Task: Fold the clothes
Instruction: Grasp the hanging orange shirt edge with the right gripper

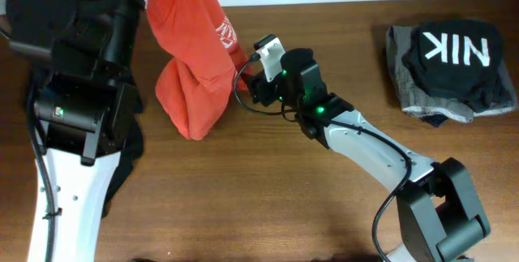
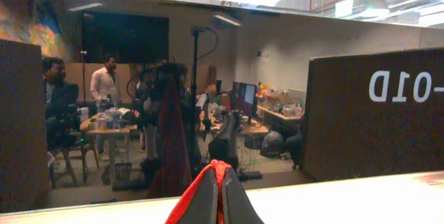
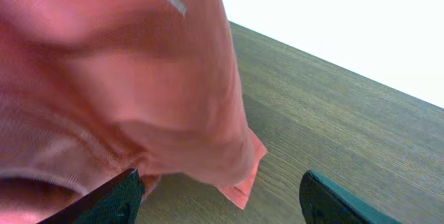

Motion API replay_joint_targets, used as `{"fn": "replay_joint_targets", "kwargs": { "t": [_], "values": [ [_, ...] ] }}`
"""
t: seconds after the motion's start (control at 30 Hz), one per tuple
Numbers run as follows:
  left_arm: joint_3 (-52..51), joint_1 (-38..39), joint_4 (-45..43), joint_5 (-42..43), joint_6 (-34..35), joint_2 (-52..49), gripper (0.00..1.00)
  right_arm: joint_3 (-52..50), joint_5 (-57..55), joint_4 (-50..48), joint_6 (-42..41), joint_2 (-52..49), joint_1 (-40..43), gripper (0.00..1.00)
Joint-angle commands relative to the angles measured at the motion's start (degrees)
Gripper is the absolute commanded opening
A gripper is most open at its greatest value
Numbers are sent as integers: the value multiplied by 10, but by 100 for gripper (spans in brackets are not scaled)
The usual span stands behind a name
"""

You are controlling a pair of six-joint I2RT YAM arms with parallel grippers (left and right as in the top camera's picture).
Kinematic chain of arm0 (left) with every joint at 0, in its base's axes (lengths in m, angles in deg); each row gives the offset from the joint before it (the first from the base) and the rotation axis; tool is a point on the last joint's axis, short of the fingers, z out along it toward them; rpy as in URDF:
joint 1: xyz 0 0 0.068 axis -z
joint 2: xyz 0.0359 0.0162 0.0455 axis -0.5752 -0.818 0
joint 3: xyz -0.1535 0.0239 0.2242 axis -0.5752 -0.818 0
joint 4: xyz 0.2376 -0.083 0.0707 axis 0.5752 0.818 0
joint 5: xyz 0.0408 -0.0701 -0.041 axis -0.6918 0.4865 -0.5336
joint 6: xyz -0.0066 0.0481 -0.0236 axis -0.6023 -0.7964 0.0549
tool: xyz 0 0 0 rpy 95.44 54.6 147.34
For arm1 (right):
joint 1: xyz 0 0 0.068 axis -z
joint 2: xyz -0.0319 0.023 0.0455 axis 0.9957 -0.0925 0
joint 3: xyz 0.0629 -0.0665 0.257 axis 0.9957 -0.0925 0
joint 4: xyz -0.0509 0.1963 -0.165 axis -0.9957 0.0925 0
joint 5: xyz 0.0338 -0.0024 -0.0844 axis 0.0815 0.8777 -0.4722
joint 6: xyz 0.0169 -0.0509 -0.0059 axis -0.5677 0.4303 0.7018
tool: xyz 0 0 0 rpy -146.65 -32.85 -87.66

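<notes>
Left gripper [image 2: 215, 197] is clamped tight on a pinch of the orange-red T-shirt [image 1: 195, 59]. The shirt hangs at far left, its lower end free above the table [image 1: 268, 181]. Right gripper [image 3: 220, 195] stands wide apart at the shirt's right edge, gripping nothing, a loose hem corner between its fingers.

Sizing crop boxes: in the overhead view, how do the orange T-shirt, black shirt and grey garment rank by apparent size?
1. Orange T-shirt, held up, so it looks bigger.
2. Black shirt.
3. Grey garment, mostly covered by it.
</notes>
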Motion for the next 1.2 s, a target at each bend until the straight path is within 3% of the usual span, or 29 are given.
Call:
{"fn": "replay_joint_targets", "kwargs": {
  "t": [0.0, 0.3, 0.73, 0.93, 1.03, 1.17],
  "values": [
    [12, 2, -3, 6, 7, 21, 1, 12, 30, -11, 5, -8, -2, 77],
    [12, 2, 0, 6, 7, 21, 1, 12, 79, -38, 3, -9, -25, 77],
    [12, 2, -3, 6, 7, 21, 1, 12, 77, -1, 3, -12, -60, 77],
    [12, 2, -2, 6, 8, 21, 1, 12, 77, -45, -4, -30, -63, 75],
    [12, 2, 3, 6, 8, 21, 0, 12, 72, -89, -28, -47, -63, 61],
    [12, 2, 16, 6, 7, 21, 1, 12, 24, -126, -58, -59, -63, 21]
  ]
}}
